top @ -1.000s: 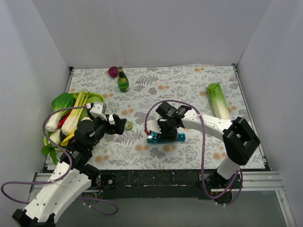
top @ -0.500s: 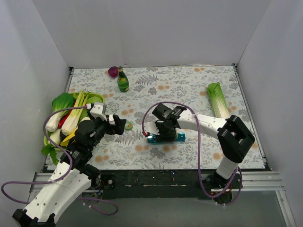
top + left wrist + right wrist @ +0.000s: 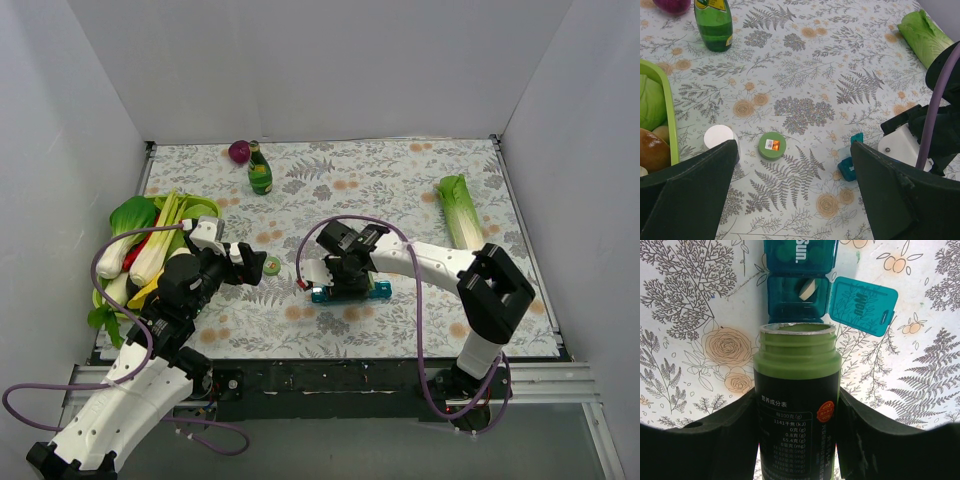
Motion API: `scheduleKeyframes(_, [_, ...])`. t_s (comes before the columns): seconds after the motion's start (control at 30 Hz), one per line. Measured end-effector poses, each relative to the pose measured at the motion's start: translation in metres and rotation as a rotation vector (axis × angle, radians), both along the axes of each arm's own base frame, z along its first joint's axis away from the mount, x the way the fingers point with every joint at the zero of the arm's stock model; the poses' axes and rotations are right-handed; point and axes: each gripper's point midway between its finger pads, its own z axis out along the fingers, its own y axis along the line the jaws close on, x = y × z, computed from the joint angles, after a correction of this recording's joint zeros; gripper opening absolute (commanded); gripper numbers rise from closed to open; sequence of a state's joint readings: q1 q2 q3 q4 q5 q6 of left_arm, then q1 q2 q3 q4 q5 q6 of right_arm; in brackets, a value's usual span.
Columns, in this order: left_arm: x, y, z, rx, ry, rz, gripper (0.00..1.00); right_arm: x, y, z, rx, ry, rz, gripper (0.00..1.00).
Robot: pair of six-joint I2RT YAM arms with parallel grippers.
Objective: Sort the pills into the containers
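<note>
The teal-blue pill organiser [image 3: 352,292] lies mid-table under my right gripper [image 3: 340,266]. In the right wrist view the organiser [image 3: 800,260] has one compartment open, its lid [image 3: 862,306] swung to the right, and one pale pill [image 3: 807,288] lies inside. My right gripper [image 3: 796,440] is shut on an uncapped green pill bottle [image 3: 796,385] with a black label, its mouth just short of the open compartment. My left gripper [image 3: 795,195] is open and empty above the cloth. The bottle's green cap [image 3: 772,145] lies ahead of it, and the organiser's end [image 3: 849,166] shows at the right.
A green tray [image 3: 205,207] of vegetables sits at the left. A green glass bottle [image 3: 260,170] and a red onion [image 3: 239,151] stand at the back. A cabbage [image 3: 460,212] lies at the right. A white round object [image 3: 719,136] sits by the tray.
My right gripper has stayed over the organiser with the pill bottle. The left arm has not moved.
</note>
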State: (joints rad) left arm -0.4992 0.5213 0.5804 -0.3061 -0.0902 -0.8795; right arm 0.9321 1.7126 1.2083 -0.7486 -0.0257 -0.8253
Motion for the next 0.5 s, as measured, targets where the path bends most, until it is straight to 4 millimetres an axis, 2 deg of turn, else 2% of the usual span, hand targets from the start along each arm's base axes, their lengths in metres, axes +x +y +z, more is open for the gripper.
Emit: scheduleKeyframes(0.5, [-0.0002,0.0001,0.0005,-0.001,-0.002,0.000,0.98,0.0024,-0.0029,-0.0041,-0.049,-0.024,0.000,0.01])
